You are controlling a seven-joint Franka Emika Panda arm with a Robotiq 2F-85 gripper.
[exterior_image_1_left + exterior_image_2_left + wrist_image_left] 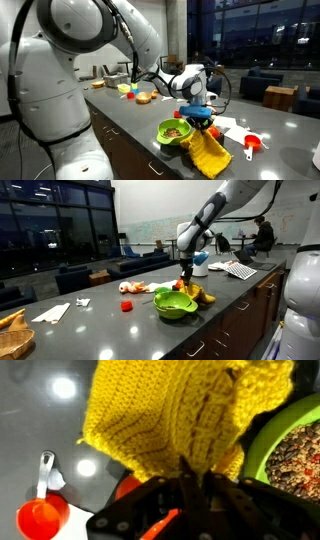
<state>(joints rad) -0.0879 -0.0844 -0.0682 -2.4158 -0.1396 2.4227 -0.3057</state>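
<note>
Pinching the yellow knitted cloth [170, 415], the jaws are nearly closed beside the green bowl [258, 445].

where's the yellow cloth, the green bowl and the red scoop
yellow cloth [165, 410], wrist view, middle of the knit
green bowl [175, 310], an exterior view, front wall
red scoop [40, 520], wrist view, its cup

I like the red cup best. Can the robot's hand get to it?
Probably yes. The red cup lies in the open on the counter with nothing over it, near the hand. But the hand seems to pinch the yellow cloth and might drag it along.
</note>
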